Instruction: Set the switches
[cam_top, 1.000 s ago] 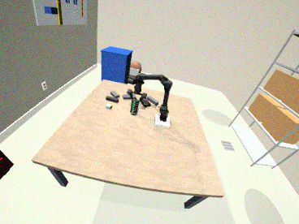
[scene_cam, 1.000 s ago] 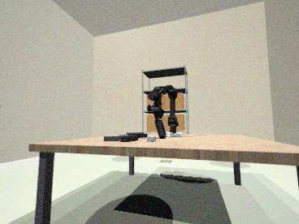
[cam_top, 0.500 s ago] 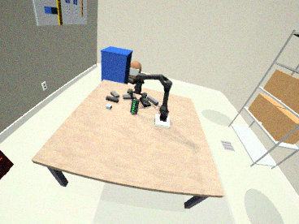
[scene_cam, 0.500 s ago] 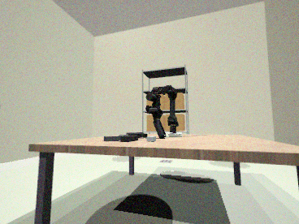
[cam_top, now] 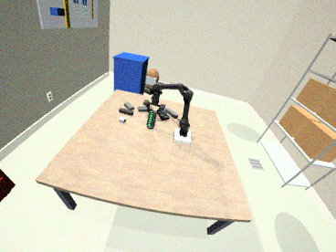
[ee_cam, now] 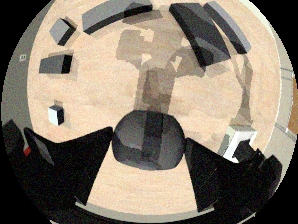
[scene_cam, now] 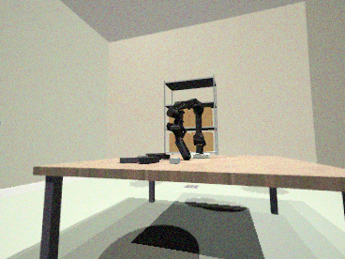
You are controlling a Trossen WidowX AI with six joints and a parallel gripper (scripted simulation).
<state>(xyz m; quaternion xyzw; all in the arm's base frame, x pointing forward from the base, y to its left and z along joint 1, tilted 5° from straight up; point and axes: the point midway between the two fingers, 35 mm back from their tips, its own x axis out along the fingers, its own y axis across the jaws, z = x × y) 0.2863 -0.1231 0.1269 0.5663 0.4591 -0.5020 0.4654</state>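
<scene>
The dark grey controller unit hangs tilted from my gripper, with its lower end close to the wooden bench. In the top view its row of switches, showing green, faces the camera. In the wrist view its rounded dark end fills the gap between my two fingers. The gripper is shut on the unit with its fingers spread wide across it. The label on the underside does not show in any view.
Several dark modules and a small pale block lie around the unit. A blue cabinet stands behind the bench. The arm's white base plate is to the right. A shelf rack stands off the bench.
</scene>
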